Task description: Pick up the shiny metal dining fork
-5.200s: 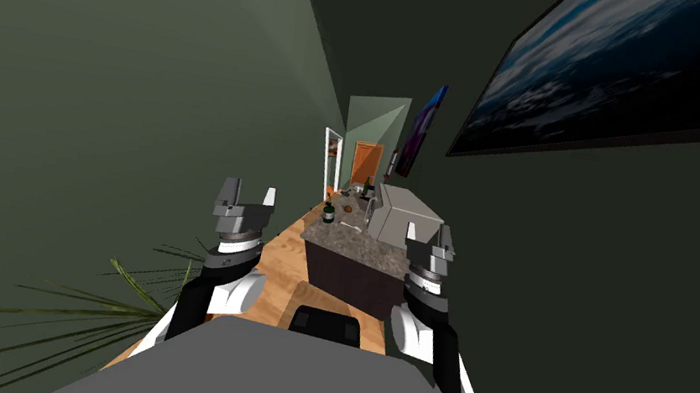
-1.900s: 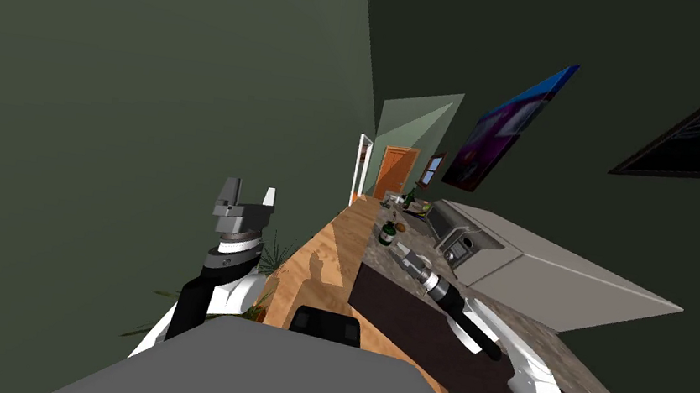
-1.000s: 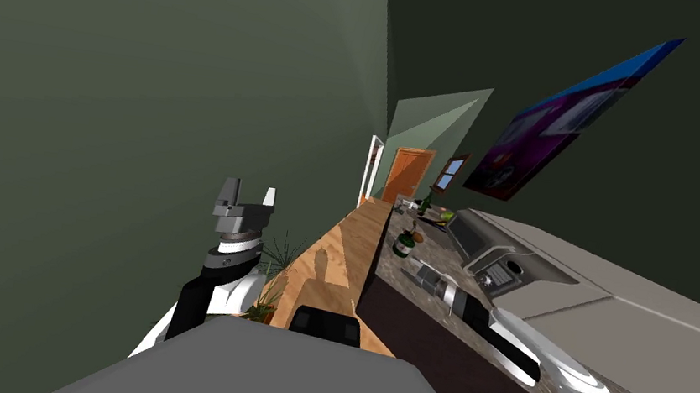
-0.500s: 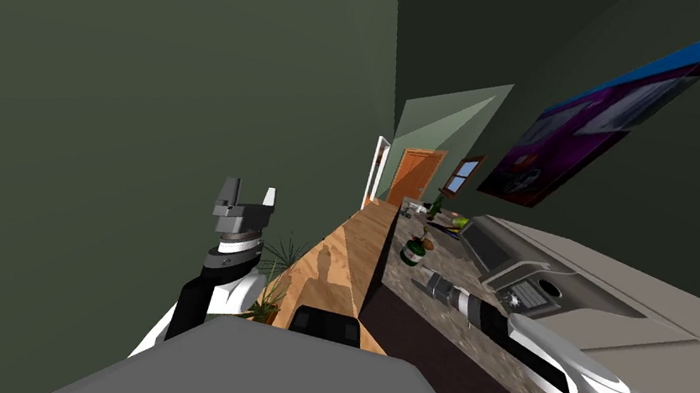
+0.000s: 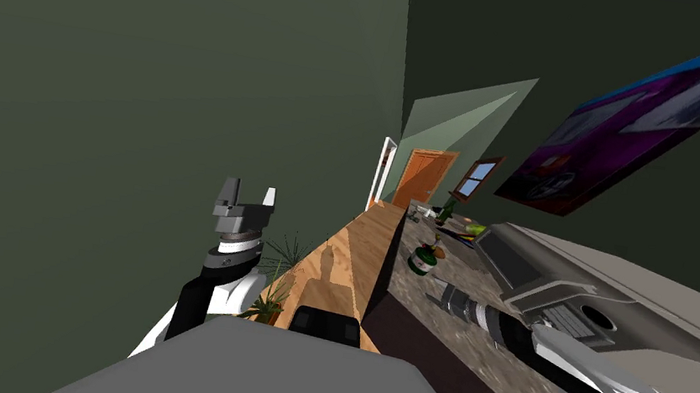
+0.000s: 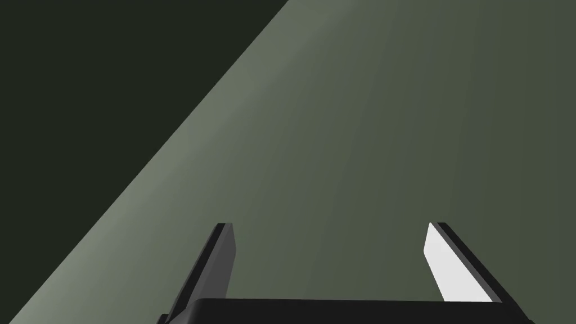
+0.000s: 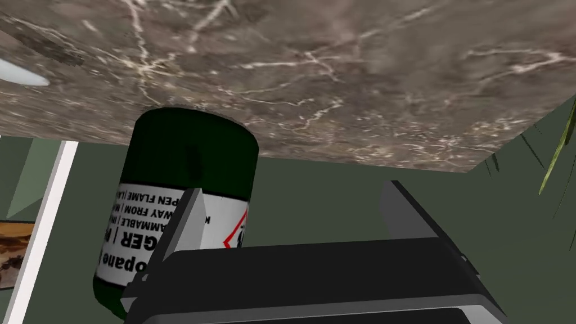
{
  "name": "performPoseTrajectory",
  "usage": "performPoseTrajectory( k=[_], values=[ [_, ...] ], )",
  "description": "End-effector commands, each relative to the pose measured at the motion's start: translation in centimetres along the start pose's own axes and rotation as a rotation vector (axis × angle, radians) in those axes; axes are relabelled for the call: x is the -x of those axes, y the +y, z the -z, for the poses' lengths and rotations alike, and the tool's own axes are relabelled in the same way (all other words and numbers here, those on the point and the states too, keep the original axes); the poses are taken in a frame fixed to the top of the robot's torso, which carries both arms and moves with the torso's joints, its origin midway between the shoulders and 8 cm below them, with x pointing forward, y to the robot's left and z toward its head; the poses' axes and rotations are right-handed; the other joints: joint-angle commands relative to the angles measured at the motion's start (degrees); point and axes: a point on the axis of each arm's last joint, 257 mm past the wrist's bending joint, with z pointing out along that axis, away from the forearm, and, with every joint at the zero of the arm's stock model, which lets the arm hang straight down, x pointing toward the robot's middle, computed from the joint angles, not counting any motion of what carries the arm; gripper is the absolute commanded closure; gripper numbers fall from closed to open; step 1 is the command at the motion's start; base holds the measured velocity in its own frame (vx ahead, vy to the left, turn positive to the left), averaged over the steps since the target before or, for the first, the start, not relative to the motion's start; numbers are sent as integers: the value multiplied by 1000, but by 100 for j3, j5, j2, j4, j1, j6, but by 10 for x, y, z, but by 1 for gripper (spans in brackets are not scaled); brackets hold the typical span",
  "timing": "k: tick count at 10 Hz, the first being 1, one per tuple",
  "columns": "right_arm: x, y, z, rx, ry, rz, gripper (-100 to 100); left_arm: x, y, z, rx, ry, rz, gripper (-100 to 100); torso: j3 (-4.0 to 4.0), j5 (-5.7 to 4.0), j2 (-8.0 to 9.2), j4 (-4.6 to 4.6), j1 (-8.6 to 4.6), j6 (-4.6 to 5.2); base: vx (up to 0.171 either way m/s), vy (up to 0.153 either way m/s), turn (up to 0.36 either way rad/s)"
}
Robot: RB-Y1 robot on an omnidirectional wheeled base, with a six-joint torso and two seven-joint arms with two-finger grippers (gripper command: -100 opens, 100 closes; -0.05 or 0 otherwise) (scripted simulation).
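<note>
My right gripper [image 5: 438, 288] reaches low over the brown marbled counter [image 5: 440, 337], just short of a dark green canister [image 5: 422, 260]. In the right wrist view the gripper [image 7: 298, 208] is open with nothing between its fingers. The green canister [image 7: 185, 185], with a white warning label, stands just past one finger. A pale, shiny sliver [image 7: 19, 73] lies on the counter [image 7: 337, 73] beyond the canister, cut off by the picture's edge; I cannot tell whether it is the fork. My left gripper [image 5: 245, 197] is raised at my left side, open [image 6: 332, 253] and empty.
A big grey appliance [image 5: 582, 288] lies along the counter on the wall side, right of my arm. Bottles and small things [image 5: 446, 213] crowd the counter's far end. A wooden floor strip [image 5: 350, 249] runs left of the counter to an orange door [image 5: 424, 178]. A potted plant [image 5: 273, 285] stands by the left wall.
I have moved forward along the counter, so the canister and appliance are nearer. My right arm stretches further over the counter towards the canister. The left arm has not moved.
</note>
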Motion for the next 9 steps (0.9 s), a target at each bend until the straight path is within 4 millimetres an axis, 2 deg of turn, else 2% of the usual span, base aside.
performPoseTrajectory(
  k=[1, 3, 5, 7, 9],
  values=[
    [-20, -10, 11, -17, 53, 15, -100, 0, 0, 0, 0, 0, 0, 0, 0, 0, 0, 0, 0, 0, 49, 7, 61],
    [-64, -28, 41, -40, 196, 66, -100, 0, 0, 0, 0, 0, 0, 0, 1, -2, 2, 0, -3, 1, 51, 4, 151],
    [-67, -30, 44, -46, 202, 63, -100, 0, 0, 0, 0, 0, 0, 0, 1, -3, 2, 0, -6, 7, 28, -1, 21],
    [-107, -47, 79, -67, 338, 106, -100, 0, 0, 0, 0, 0, 0, 0, 7, -2, 13, 3, -5, 3, 37, -6, 140],
    [-107, -47, 79, -67, 338, 106, -100, 0, 0, 0, 0, 0, 0, 0, 2, -4, 4, 0, -9, 6, 31, -10, 28]
  ],
)
